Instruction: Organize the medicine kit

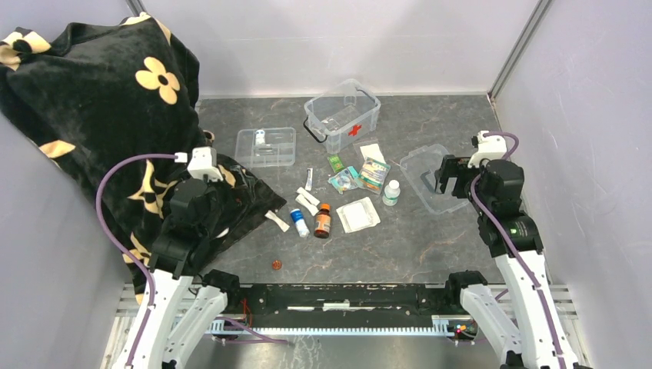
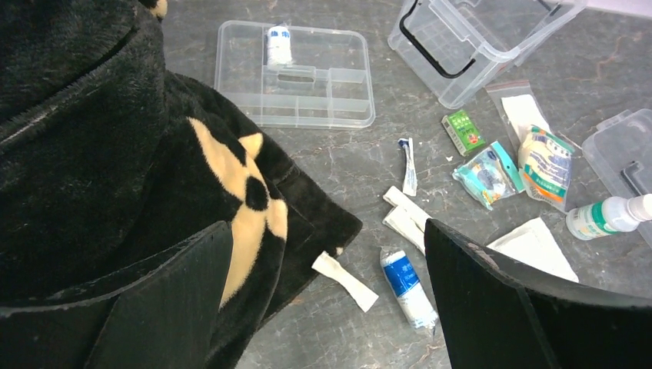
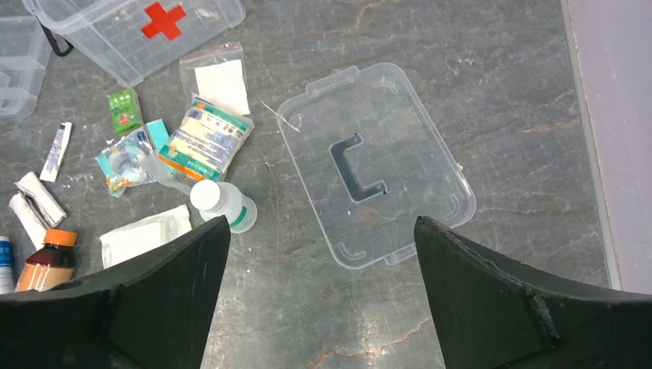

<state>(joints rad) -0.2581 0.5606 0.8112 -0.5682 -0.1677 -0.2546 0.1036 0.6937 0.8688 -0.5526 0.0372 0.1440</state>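
Medicine kit: stands far and centre on the worktop, lid off, red cross facing near, black latch on its left end; it looks close to empty.
Handling: probably light, stiff and thin-walled, with smooth sides that could slip. It may slide if pushed, so it is likely better left in place and filled from above.
Hold point: if it must be moved, pinch over the top edge of a long wall.
Left fingers: spread wide, holding nothing, above the edge of the black flowered blanket.
Right fingers: spread wide, holding nothing, above the near end of the flat clear lid.
Loose supplies: brown bottle, white bottle, blue-banded roll, gauze packet, sachets and a small green box, scattered between the arms and the kit.
Divided tray: just left of the kit, a small roll in its far compartment.
In the way: the blanket covers the left of the worktop and its corner lies close to the nearest strips, so it could snag the left arm. The lid lies right of the supplies.
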